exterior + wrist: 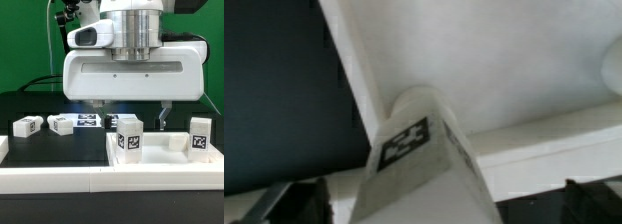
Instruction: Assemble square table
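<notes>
The white square slab (165, 160) with a raised rim lies on the exterior view's right. Two white block legs stand on it: one (128, 136) at its near-left corner and one (200, 135) further right. Two more legs (26, 125) (62, 124) lie loose on the black table to the left. My gripper (130, 110) hangs open above the near-left leg, with one finger on each side of it. In the wrist view that leg (416, 150) stands between the dark fingertips (278, 205), apart from both, on the slab (491, 70). My gripper (429, 208) holds nothing.
The marker board (90, 121) lies flat behind the loose legs. A long white rail (60, 180) runs along the front edge. A short white block (3, 147) sits at the far left. Black table (278, 90) shows beside the slab.
</notes>
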Tool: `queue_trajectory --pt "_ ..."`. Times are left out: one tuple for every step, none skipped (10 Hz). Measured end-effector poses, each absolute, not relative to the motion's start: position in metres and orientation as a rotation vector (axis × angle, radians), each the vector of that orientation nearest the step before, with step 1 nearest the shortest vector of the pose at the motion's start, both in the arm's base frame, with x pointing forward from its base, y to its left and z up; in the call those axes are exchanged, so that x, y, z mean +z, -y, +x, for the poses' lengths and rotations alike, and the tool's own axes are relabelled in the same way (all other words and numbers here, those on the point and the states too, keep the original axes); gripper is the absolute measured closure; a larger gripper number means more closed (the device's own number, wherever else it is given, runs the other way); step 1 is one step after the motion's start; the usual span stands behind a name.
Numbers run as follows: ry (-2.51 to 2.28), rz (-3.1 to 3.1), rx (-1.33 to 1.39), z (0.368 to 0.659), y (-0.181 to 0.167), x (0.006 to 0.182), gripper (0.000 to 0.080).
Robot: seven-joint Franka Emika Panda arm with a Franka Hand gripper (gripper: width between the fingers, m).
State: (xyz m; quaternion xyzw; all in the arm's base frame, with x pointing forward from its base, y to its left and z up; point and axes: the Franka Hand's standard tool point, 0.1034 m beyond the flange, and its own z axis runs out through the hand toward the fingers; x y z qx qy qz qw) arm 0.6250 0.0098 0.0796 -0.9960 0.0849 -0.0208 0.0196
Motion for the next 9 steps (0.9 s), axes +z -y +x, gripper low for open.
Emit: queue_trajectory --pt "-0.176 -3.098 -0.066 0.625 -0.0084 0.0796 0.015" --pt "-0.057 -3.105 -0.068 0.6248 -0.0081 0.0792 0.015" --pt "0.056 -3.107 -0.069 0.6248 -0.0084 0.0791 0.015" --pt "0.149 -3.109 -0.07 0.6247 -0.0084 0.0791 0.015" --pt "0.263 -3.107 -0.071 0.625 -0.0069 0.0793 0.015" --pt "0.307 -3.104 -0.072 0.6254 -0.0062 0.0796 0.015" --pt "0.312 -3.104 -0.072 0.6259 -0.0049 0.0802 0.015" --pt "0.311 -3.104 -0.071 0.6255 -0.005 0.0798 0.016" --pt "0.31 -3.104 -0.071 0.6255 -0.0049 0.0798 0.0319"
